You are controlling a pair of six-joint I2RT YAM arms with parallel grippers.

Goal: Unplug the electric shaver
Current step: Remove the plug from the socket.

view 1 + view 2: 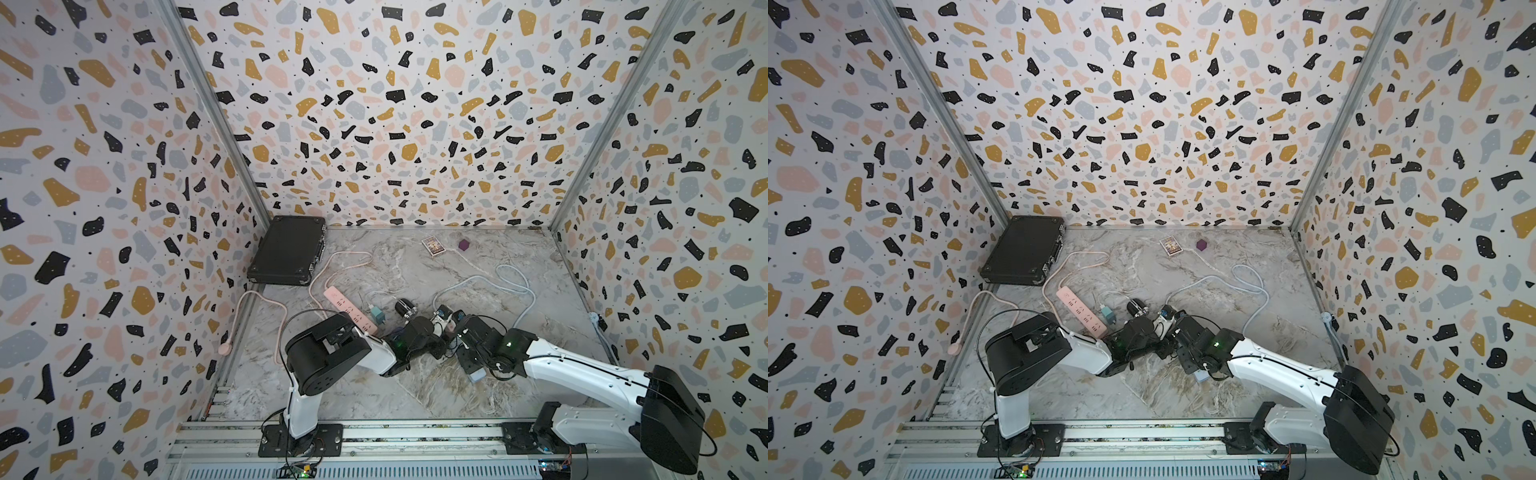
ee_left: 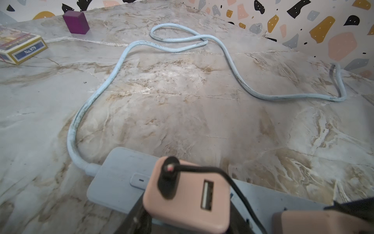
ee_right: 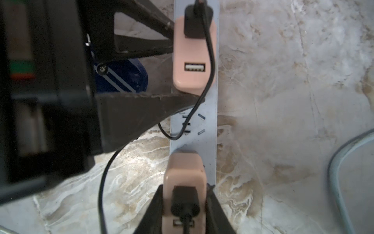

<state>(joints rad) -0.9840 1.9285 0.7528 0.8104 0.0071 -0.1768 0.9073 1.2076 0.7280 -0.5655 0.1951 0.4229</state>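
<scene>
Right gripper (image 3: 186, 188) pinches the second pink adapter (image 3: 185, 172), one finger on each side. Left gripper (image 3: 188, 62) brackets the switch-end pink adapter (image 2: 188, 194) with its fingers (image 2: 137, 218) just beside it; cannot tell if it is clamped or still loose. Both adapters sit plugged into the blue power strip (image 3: 210, 125), with a black cable (image 3: 209, 50) running out of each. The electric shaver (image 3: 123, 79), apparently the blue striped body with a power symbol, lies on the marble table (image 2: 182, 111) just beside the strip, by the left gripper, and nothing holds it. The strip's pale blue cord (image 2: 121, 60) loops toward the back. A pink power strip (image 1: 349, 309), a teal adapter (image 1: 378, 314) and a black cylinder (image 1: 405, 308) lie near. A card box (image 2: 20, 46) and a purple block (image 2: 75, 22) sit well apart at the back, and a black case (image 1: 286, 253) sits in the corner.
</scene>
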